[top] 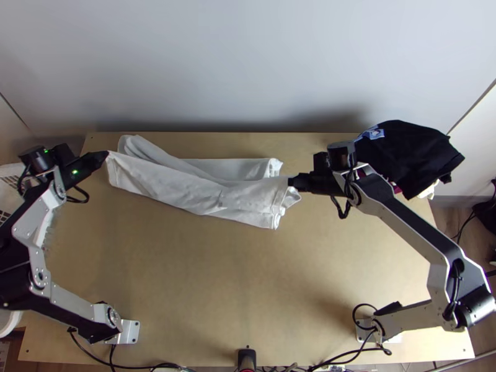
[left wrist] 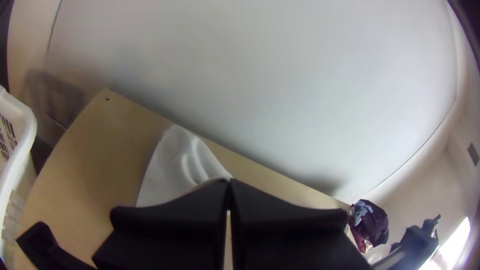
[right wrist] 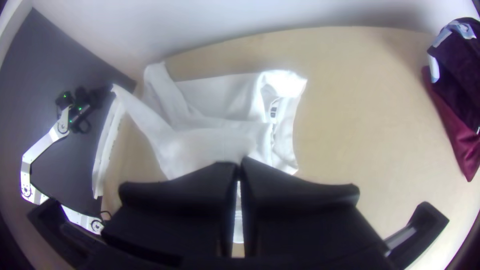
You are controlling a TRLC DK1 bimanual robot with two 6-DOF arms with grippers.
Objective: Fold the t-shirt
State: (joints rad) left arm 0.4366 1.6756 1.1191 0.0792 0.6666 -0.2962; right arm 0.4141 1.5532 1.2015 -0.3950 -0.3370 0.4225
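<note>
White t-shirt (top: 186, 189) lies partly folded across the surface's (top: 235, 146) far half, left gripper (top: 105, 154) and right gripper (top: 291, 182) pinching opposite ends in closed jaws, presumably to keep the fold taut.

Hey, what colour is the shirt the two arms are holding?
The shirt is plain white, seen best in the top view.
</note>
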